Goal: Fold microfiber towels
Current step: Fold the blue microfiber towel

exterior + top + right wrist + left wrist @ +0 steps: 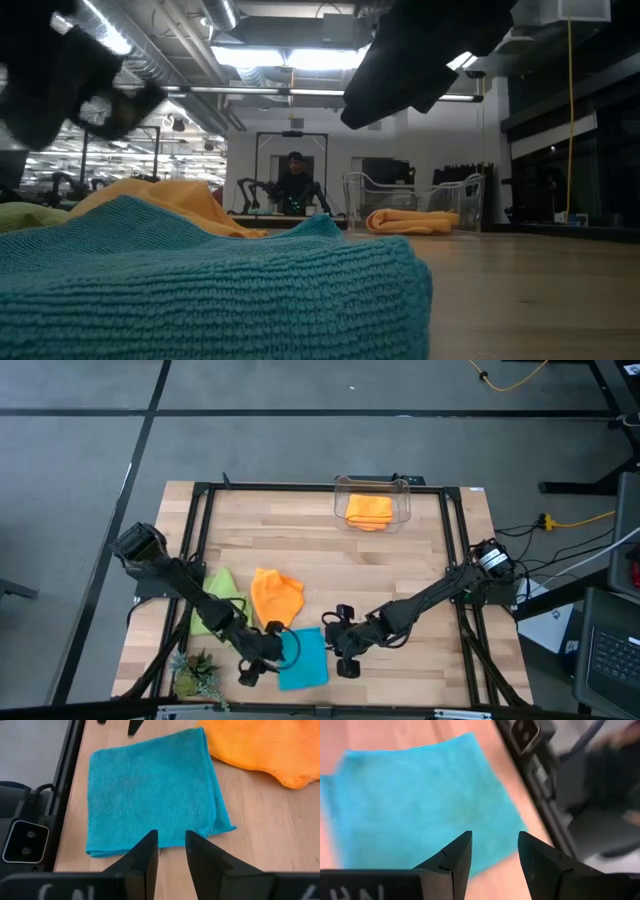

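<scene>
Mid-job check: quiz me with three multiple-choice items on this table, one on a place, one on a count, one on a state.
1. Where does the folded orange towel lie?
A. in the clear bin
B. beside the plant
C. under the blue towel

2. How many towels are on the table, bin included?
A. two
B. four
C. six

3. What are the two hands holding?
A. the blue towel
B. the green towel
C. nothing

Key:
1 A, the folded orange towel sits inside the clear bin.
2 B, that one, a loose orange towel, green towel and blue towel.
3 C, left hand and right hand show empty open fingers.
</scene>
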You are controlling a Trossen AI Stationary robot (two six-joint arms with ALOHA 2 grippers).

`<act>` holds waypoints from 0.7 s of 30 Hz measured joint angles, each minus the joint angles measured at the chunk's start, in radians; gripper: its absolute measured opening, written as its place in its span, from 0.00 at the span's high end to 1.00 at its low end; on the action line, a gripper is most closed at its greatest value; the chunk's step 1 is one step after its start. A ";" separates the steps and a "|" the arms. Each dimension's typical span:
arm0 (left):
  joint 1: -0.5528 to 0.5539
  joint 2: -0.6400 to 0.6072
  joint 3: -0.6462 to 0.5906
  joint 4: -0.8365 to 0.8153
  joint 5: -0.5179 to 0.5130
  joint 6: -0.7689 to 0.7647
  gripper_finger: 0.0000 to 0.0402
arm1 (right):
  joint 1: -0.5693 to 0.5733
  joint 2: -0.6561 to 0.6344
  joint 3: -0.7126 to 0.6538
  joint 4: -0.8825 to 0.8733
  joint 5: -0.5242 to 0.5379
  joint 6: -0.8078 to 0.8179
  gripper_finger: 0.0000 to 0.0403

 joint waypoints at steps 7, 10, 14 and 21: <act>-0.024 -0.025 0.354 -0.666 -0.194 0.101 0.62 | -0.023 0.000 0.000 -0.002 -0.034 0.008 0.74; -0.030 -0.006 0.419 -0.767 -0.190 0.033 0.61 | -0.024 0.000 0.000 -0.002 -0.091 0.005 0.70; -0.044 0.010 0.431 -0.791 -0.202 -0.010 0.56 | -0.023 0.000 0.000 -0.002 -0.105 -0.003 0.60; -0.063 0.056 0.405 -0.778 -0.227 0.027 0.43 | -0.016 0.000 0.000 0.003 -0.114 -0.242 0.46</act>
